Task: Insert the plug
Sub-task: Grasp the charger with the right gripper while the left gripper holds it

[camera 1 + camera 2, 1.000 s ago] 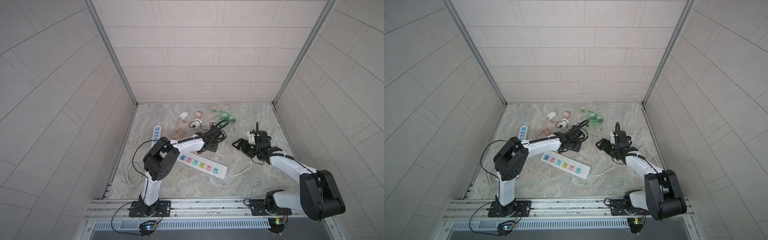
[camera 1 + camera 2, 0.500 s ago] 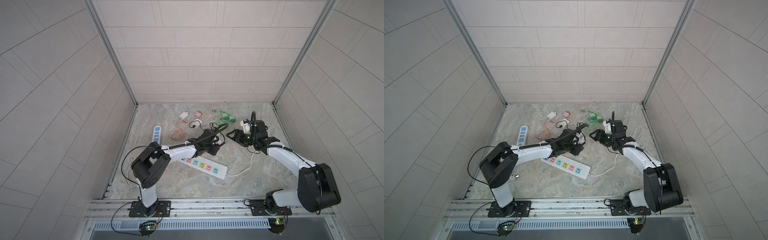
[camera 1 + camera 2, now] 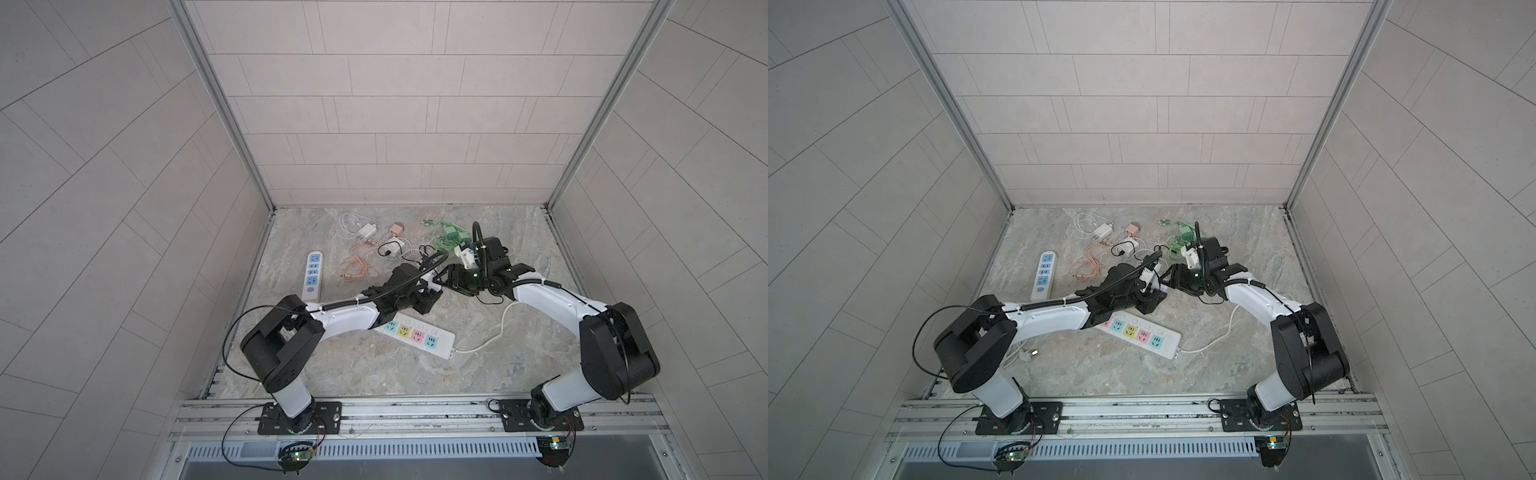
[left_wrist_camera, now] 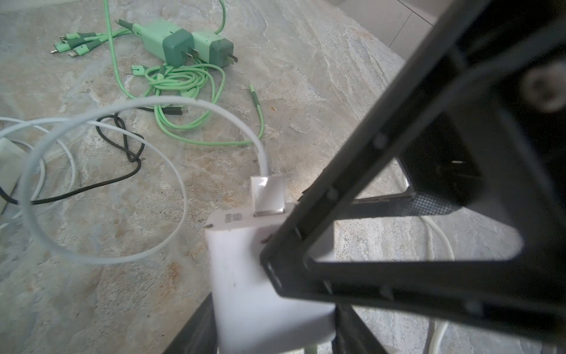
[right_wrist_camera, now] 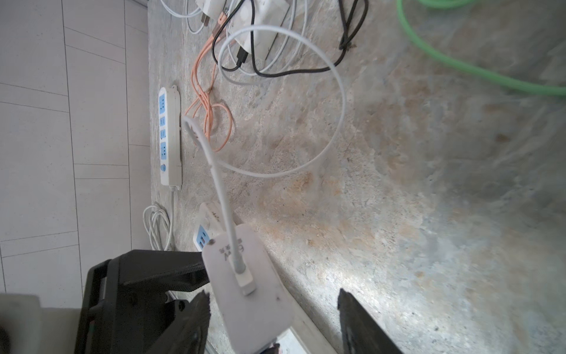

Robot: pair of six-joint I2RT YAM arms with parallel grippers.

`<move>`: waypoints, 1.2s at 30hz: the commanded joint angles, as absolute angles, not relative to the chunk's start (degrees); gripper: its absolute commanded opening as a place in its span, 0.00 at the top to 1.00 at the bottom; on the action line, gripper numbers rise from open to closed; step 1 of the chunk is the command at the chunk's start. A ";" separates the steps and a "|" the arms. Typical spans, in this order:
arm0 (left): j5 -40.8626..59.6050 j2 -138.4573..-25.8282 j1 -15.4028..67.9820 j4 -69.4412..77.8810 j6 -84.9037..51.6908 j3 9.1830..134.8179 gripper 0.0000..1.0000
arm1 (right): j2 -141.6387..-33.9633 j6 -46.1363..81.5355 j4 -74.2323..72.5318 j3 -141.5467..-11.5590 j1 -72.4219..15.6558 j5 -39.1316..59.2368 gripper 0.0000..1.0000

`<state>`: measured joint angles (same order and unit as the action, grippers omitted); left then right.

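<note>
Left gripper (image 4: 269, 335), jaws clamping the white charger (image 5: 249, 275), right gripper (image 5: 272, 306) straddling it, jaws standing apart on either side, white cable (image 5: 223, 208) looping over the desk (image 5: 428, 214)

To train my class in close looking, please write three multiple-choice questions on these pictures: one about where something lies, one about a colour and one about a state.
1. Where does the power strip with blue sockets lie?
A. along the left edge of the table
B. along its right edge
C. under the right arm's base

2. What colour is the cable plugged into the white charger between the two arms?
A. green
B. white
C. orange

3. What state is that white charger in?
A. lying loose
B. plugged into a socket
C. gripped by the left gripper

Answers:
1 A: both top views show it beside the left wall.
2 B: the right wrist view shows a white cable running into it.
3 C: the left wrist view shows it clamped between the fingers.
</note>
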<state>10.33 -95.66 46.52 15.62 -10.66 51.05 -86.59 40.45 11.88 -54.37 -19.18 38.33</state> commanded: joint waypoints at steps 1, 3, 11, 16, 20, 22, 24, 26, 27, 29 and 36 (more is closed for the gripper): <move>11.31 -93.47 46.73 19.06 -9.87 49.97 0.62 | -86.53 39.40 12.41 -55.11 -19.60 39.24 0.37; 11.47 -93.21 46.76 19.00 -9.87 49.94 0.62 | -86.48 39.03 12.65 -55.12 -19.77 39.40 0.41; 13.21 -93.29 46.85 18.06 -9.97 50.35 0.62 | -88.12 38.14 11.83 -55.71 -20.30 41.28 0.46; 13.38 -93.86 46.96 16.92 -9.99 51.10 0.61 | -89.62 38.68 9.49 -56.20 -21.06 43.68 0.55; 12.44 -93.76 46.94 16.67 -9.62 51.20 0.61 | -89.80 38.63 9.87 -56.16 -21.96 43.41 0.60; 11.87 -93.78 46.95 16.11 -9.66 51.52 0.58 | -89.74 38.47 10.19 -56.16 -22.31 42.98 0.68; 11.11 -93.70 46.96 14.66 -9.67 52.15 0.55 | -89.67 38.15 10.70 -56.15 -22.48 42.22 0.74; 10.57 -93.56 46.98 13.46 -10.00 52.50 0.52 | -89.52 37.58 11.63 -56.31 -22.46 40.88 0.79; 10.23 -93.36 46.96 12.60 -10.15 52.72 0.51 | -89.31 37.25 12.14 -56.37 -22.57 40.06 0.82; 9.09 -92.87 46.93 11.28 -10.57 52.82 0.48 | -88.78 36.66 13.36 -56.81 -22.66 38.04 0.85; 4.09 -89.66 46.58 5.50 -13.41 52.67 0.36 | -86.43 35.73 16.71 -57.69 -23.57 28.16 0.93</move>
